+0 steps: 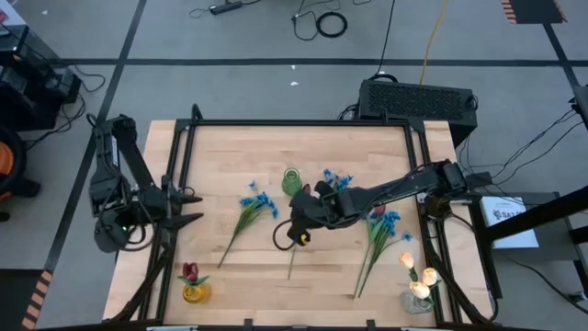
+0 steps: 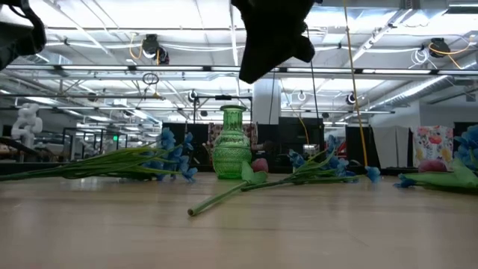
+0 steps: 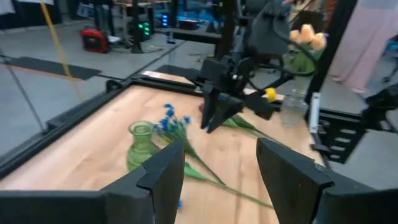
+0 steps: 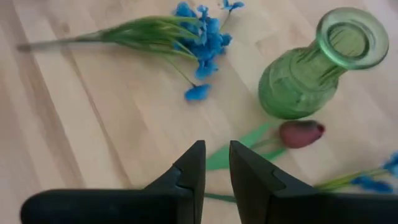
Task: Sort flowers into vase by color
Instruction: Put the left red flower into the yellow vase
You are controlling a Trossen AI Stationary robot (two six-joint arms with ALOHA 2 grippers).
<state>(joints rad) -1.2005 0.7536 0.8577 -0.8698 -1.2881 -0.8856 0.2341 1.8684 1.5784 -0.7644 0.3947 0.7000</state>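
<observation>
Nearest the low camera a long green stem lies across the wooden surface (image 1: 239, 267), its cut end toward us, running back to a dark red tulip (image 4: 301, 133) whose head rests just beside the foot of the green glass vase (image 4: 317, 65). That vase stands upright near the middle of the surface, toward twelve o'clock, with nothing showing in its mouth. The right gripper (image 4: 216, 163) hangs above the tulip's stem, at about six o'clock from the vase; its jaws are nearly together, only a thin gap between them, and they hold nothing. The right arm reaches in from three o'clock. At about nine o'clock from the vase lies a bunch of blue blossoms (image 1: 258, 201), stems trailing toward seven o'clock. More blue flowers (image 1: 337, 178) lie just at the vase's three o'clock, and a further blue bunch (image 1: 386, 222) lies farther out toward four o'clock, stems pointing to six. In the corner at five o'clock a clear vase (image 1: 418, 302) holds cream-yellow tulips (image 1: 415, 272); in the corner at seven o'clock a small yellow vase (image 1: 194, 293) holds one dark red flower (image 1: 189, 271). The left gripper (image 1: 192, 208) waits at the nine o'clock edge, well apart from everything, its jaws half open and empty.
</observation>
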